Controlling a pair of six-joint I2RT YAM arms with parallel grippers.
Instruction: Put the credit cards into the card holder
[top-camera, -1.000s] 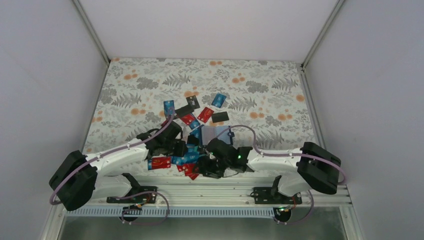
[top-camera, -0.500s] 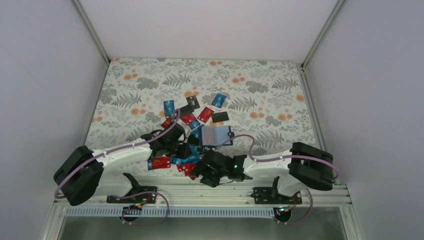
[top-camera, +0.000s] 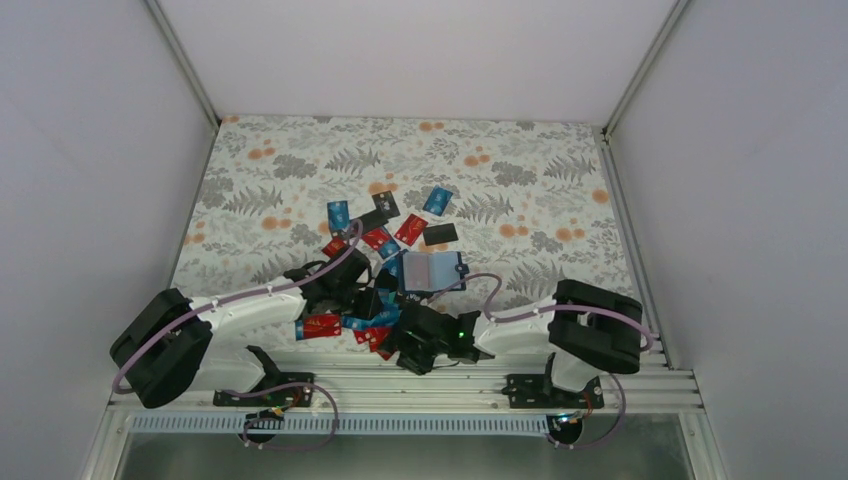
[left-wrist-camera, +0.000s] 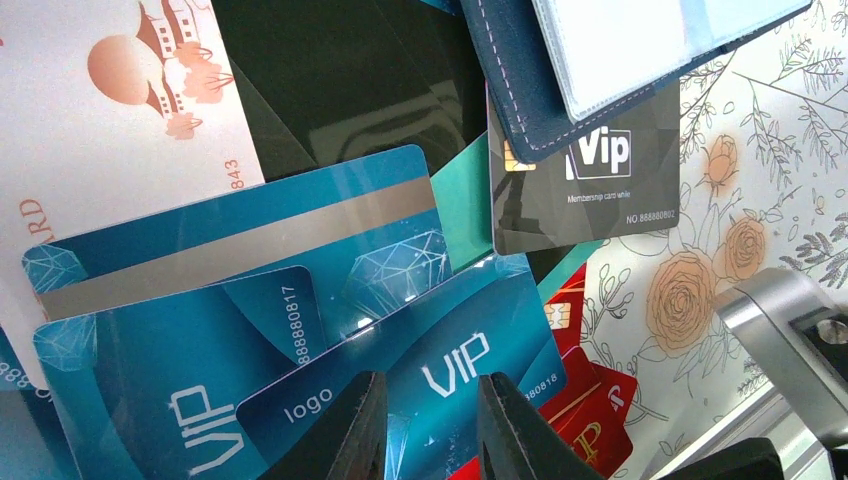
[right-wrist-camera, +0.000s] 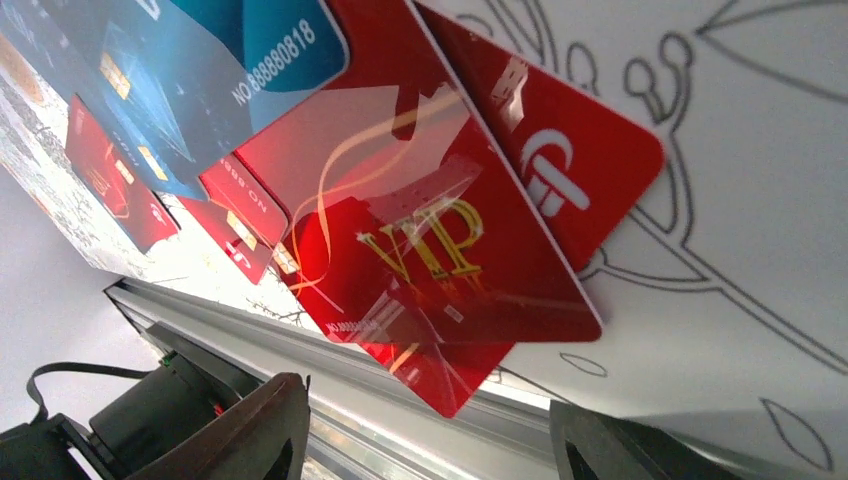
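- Reaching in from the lower left of the overhead view, the left arm (top-camera: 240, 312) lies low over the floral table cover (top-camera: 280, 170). The left gripper (top-camera: 366, 300) is down among the heap of credit cards (top-camera: 322, 325) near the bottom edge of the cloth.
- At the bottom of the left wrist view, its two dark fingers (left-wrist-camera: 352, 430) stand a narrow gap apart with nothing pinched between them. A blue VIP card (left-wrist-camera: 450, 362) lies flat beneath the gap.
- To the left of that card are more overlapping blue cards, and in the upper left corner a white card with an orange drawing (left-wrist-camera: 110, 100).
- Further right, a black VIP card (left-wrist-camera: 590, 180) sits partly tucked under the corner of the card holder (left-wrist-camera: 525, 90).
- In the overhead view the card holder lies open just above and right of the heap, between the two grippers and a loose scatter of red, blue and black cards higher up.
- The right arm (top-camera: 520, 330) comes in from the lower right. The right gripper (top-camera: 404, 348) is at the heap's near edge, by the metal rail (top-camera: 450, 378).
- In the right wrist view its jaws stand wide apart and hold nothing. Above them a red VIP card (right-wrist-camera: 420, 250) overlaps a second red card (right-wrist-camera: 575, 165), which lies flat on the cloth.
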